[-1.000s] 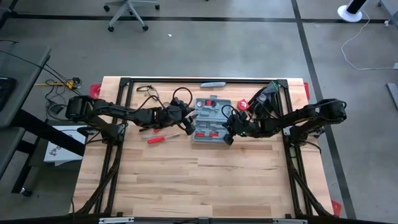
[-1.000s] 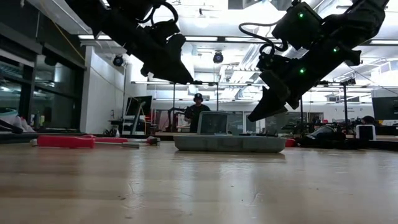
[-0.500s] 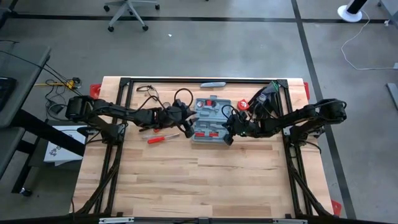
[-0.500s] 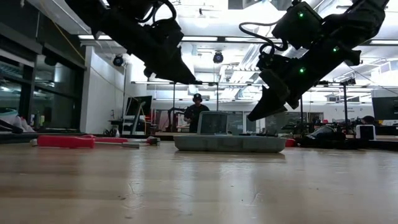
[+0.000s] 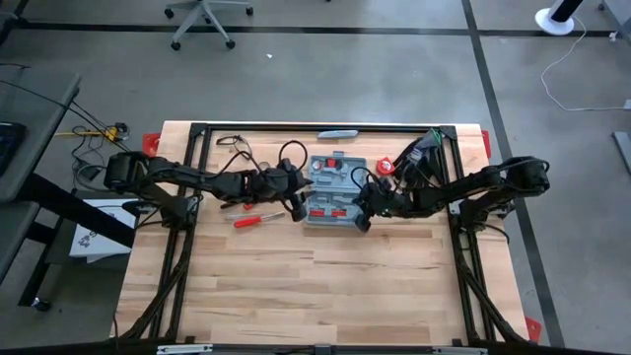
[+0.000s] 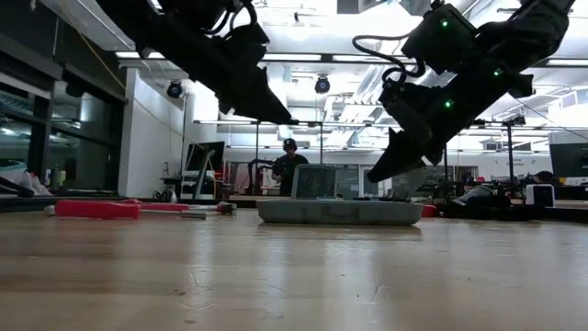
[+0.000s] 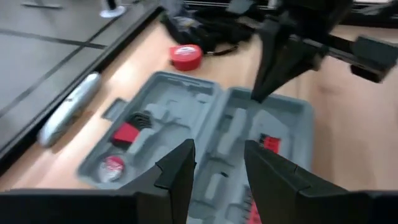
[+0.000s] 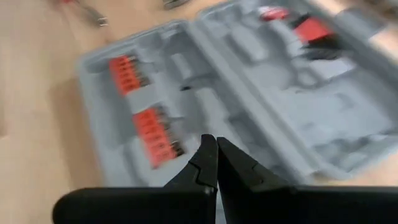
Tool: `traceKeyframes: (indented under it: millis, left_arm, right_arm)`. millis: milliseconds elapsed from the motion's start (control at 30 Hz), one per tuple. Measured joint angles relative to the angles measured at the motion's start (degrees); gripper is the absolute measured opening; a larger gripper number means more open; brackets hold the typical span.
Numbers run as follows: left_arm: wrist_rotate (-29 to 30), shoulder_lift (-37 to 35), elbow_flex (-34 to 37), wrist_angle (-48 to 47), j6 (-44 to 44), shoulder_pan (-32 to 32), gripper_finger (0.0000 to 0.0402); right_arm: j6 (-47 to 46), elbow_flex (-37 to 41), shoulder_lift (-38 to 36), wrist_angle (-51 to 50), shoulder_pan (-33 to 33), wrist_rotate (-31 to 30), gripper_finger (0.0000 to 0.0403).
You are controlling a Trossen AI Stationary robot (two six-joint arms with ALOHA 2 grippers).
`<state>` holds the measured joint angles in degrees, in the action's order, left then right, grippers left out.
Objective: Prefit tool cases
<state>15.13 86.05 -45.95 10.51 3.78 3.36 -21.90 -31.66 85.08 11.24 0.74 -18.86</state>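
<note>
Jaws: left gripper (image 7: 214, 163) parted, empty; right gripper (image 8: 211, 155) pinched tight, empty. Both hover over open tool case (image 5: 333, 189), likely lining up to seat loose screwdriver (image 5: 258, 218).

Both arms matte black, jointed links, black cables looped along them. Left pincer (image 7: 214, 168): two dark, angular, tapering fingers. Right pincer (image 8: 216, 152): slim black fingers ending in points. Small green lights dot right arm, upper right of low view.

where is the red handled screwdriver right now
In the high view the red-handled screwdriver lies loose on the table's left half, just left of the open tool case and under the left gripper.
</note>
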Motion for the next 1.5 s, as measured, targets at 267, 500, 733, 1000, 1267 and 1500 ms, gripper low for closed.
traceKeyframes:
  millis: [267,500,733,1000,1267,1500]
  left_arm:
    - [-9.4,7.0,-0.4,-0.4,-5.0,-0.2,0.0131]
    - [-10.7,12.6,-7.6,-10.0,-12.0,-1.0,0.0144]
    - [-13.0,16.6,-16.5,-24.5,-18.7,0.4,0.0193]
    - [-17.7,20.1,-18.5,-26.3,-20.0,2.5,0.0227]
    - [-16.7,20.4,-18.5,-27.4,-19.9,2.7,0.0227]
    - [-18.8,23.2,-18.5,-27.3,-18.9,3.6,0.0218]
  right_arm:
    - [-0.3,0.0,0.3,-0.2,-0.2,8.0,0.0]
    - [-0.2,0.0,0.3,-1.6,-0.2,7.4,0.0]
    - [0.2,0.0,0.3,-1.6,-0.2,6.4,0.0]
    - [1.4,0.0,0.3,-1.8,-0.2,6.3,0.0]
    - [1.4,0.0,0.4,-2.0,-0.2,5.4,0.0]
    - [1.4,0.0,0.4,-1.9,-0.2,4.8,0.0]
